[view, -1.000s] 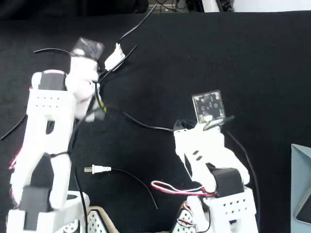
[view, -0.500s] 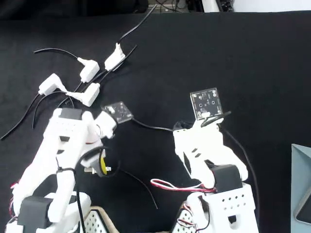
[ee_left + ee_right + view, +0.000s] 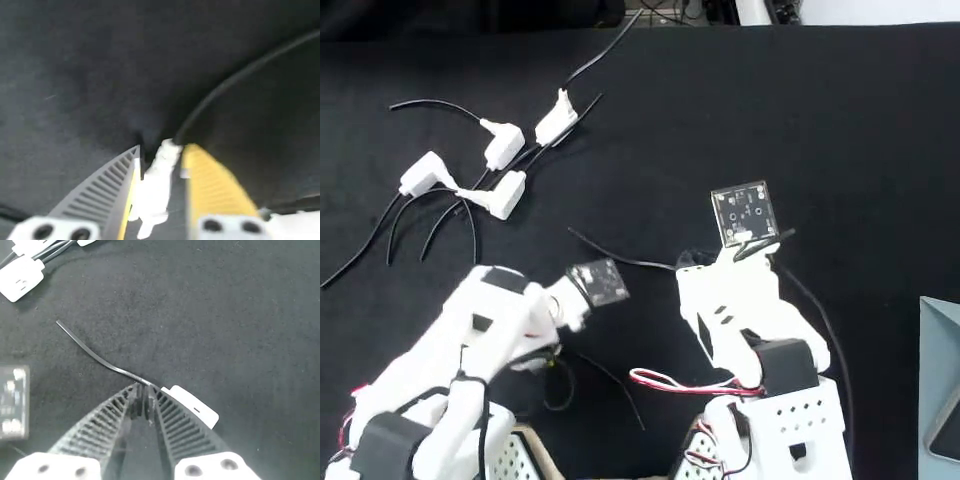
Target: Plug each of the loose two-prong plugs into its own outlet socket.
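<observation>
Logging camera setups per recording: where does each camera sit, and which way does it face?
High view: fixed above the table, looking down; left arm and right arm show.
Left wrist view: on that arm, looking along the left gripper at a white plug between its fingers.
Right wrist view: on that arm, looking along the right gripper at a black cable.
Shared: high and right wrist views show that cable and the outlet sockets.
</observation>
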